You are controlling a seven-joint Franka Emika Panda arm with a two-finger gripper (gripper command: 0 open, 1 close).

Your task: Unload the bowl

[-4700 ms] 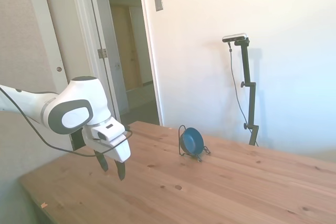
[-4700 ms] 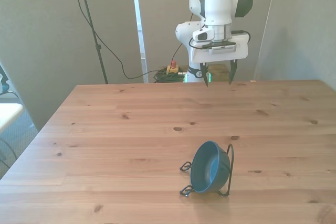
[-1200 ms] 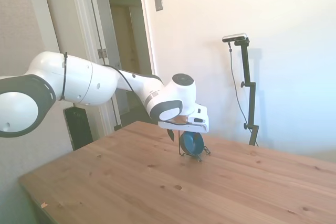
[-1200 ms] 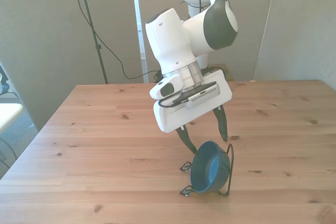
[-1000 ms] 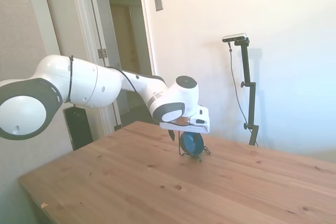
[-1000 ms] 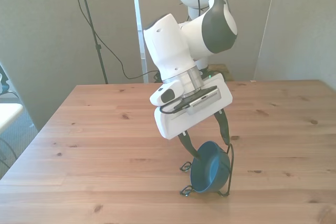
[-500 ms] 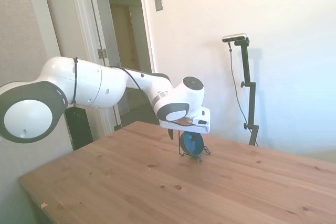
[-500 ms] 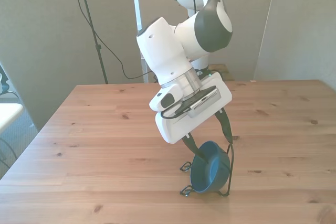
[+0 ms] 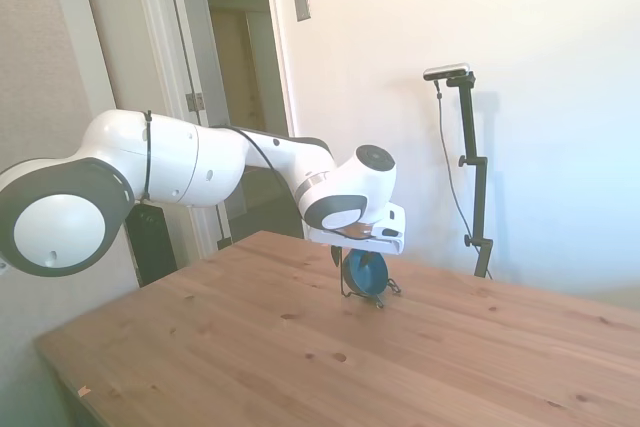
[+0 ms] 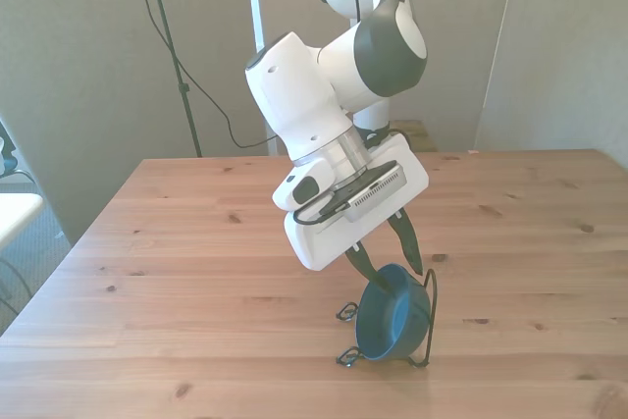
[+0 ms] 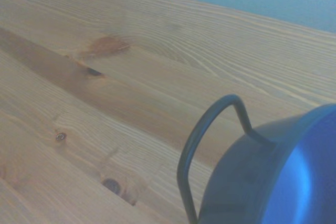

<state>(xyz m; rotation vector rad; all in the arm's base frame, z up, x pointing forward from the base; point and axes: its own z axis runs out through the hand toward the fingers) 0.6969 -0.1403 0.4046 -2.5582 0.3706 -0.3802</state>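
Observation:
The dark-blue bowl (image 10: 392, 319) stands on its edge in a thin black wire rack (image 10: 432, 313) near the front of the wooden table (image 10: 196, 242). My gripper (image 10: 393, 277) hangs tilted right above it. One finger is in front of the bowl's open face and the other behind its back, with the top rim between their tips and a gap still showing. In the side view the bowl (image 9: 363, 273) sits just under the gripper (image 9: 346, 257). The wrist view shows the bowl (image 11: 283, 171) and a rack loop (image 11: 197, 135) from very close.
The rack's small wire feet (image 10: 345, 313) rest on the table toward the front view's left of the bowl. Bare wood surrounds the rack on all sides. A wall and an open doorway (image 9: 245, 117) lie beyond the table in the side view.
The arm came from the table's far side over to the bowl. Over the last second the wrist turned a little, and the fingers drew closer together around the bowl's top rim.

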